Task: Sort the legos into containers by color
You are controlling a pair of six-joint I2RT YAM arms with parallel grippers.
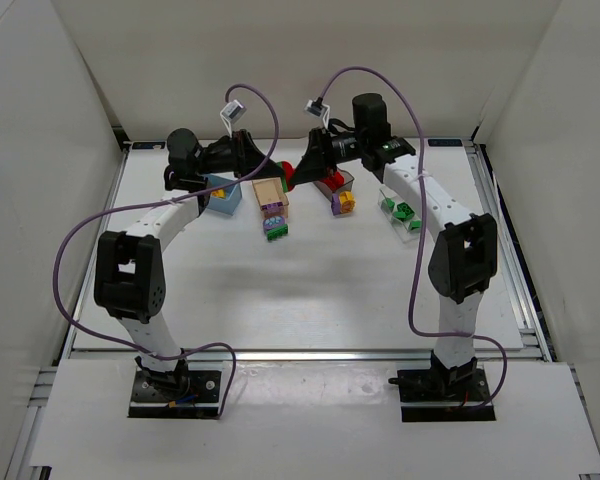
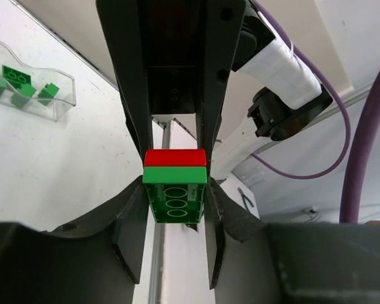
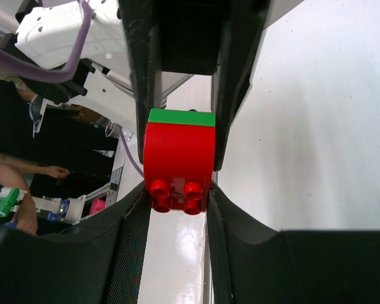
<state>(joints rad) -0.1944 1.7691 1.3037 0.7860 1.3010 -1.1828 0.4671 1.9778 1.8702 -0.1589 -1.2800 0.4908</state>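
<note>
A two-brick clump hangs above the back of the table between my two grippers: a red lego (image 3: 178,168) pressed onto a green lego (image 2: 175,196). My left gripper (image 2: 175,190) is shut on the green lego, with its fingers touching both sides. From the opposite side, my right gripper (image 3: 177,190) is shut on the red lego. In the top view the grippers (image 1: 265,165) (image 1: 302,168) meet nose to nose, and only a bit of the red and green clump shows. The light blue (image 1: 223,195), tan-orange (image 1: 270,193), dark grey (image 1: 338,184) and clear (image 1: 400,214) containers stand below them.
A green and purple clump (image 1: 275,227) lies on the table in front of the tan bin. A purple and yellow clump (image 1: 342,202) sits by the grey bin. Green bricks (image 2: 19,88) lie in the clear bin. The enclosure's back wall rises close behind the grippers.
</note>
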